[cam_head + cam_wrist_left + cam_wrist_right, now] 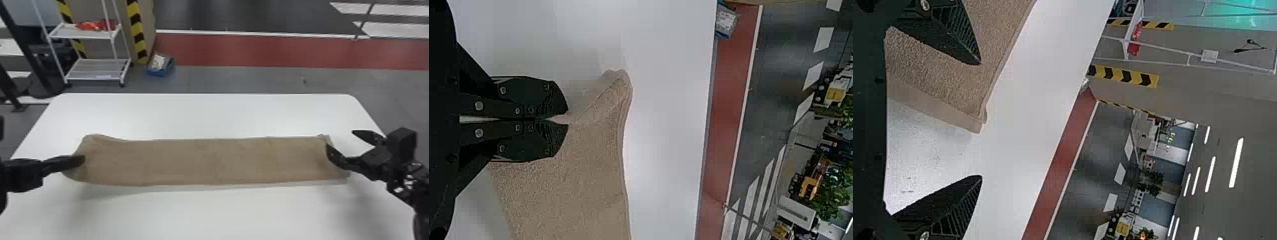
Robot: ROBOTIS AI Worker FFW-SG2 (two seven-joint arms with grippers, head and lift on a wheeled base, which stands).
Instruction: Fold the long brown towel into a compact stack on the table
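Brown towel (204, 162) gripped at its left end

The towel is stretched from left to right across the white table (204, 115) in a long strip. Its left end is pinched between the closed fingertips of the left gripper (83, 159) and raised a little. Nothing is grasped by the right gripper (340, 138), whose fingers are spread at the towel's right end, one over the cloth, the other beyond its edge.

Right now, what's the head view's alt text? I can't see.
A long brown towel stretches across a white table, its left end pinched by the left end effector; the right end effector is open at the other end.
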